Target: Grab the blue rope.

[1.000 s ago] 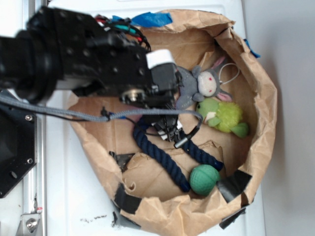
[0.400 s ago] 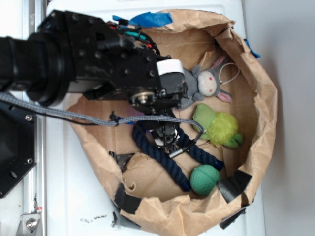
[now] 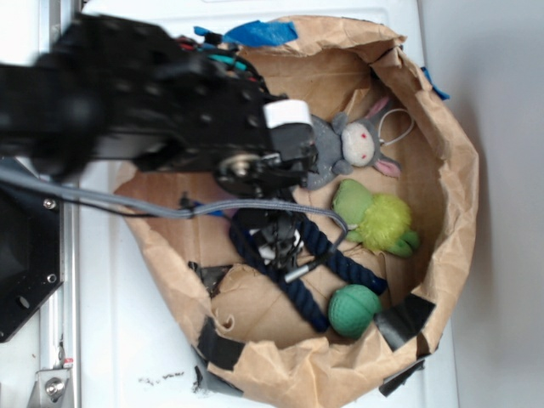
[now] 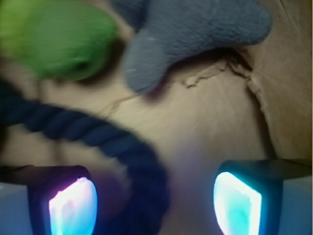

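Observation:
The blue rope (image 3: 348, 268) is thick, dark navy and twisted, and lies bent in a U on the floor of the brown paper bag (image 3: 459, 195). My gripper (image 3: 280, 245) hangs over the rope's bend, which the black arm partly hides. In the wrist view the rope (image 4: 98, 134) curves down between my glowing fingers (image 4: 73, 205), closer to the left one. The gripper (image 4: 154, 205) is open, with a wide gap to the right finger. Neither finger clearly presses on the rope.
A grey plush bunny (image 3: 357, 144) and a green plush toy (image 3: 378, 217) lie just right of the arm. A green ball (image 3: 353, 310) sits by the rope's end. The thin grey cable (image 3: 127, 204) crosses the bag. Blue tape (image 3: 259, 34) is on the far rim.
My gripper has shifted a little left, over the rope's bend. The green plush toy turned slightly about half a second ago and has stayed put since.

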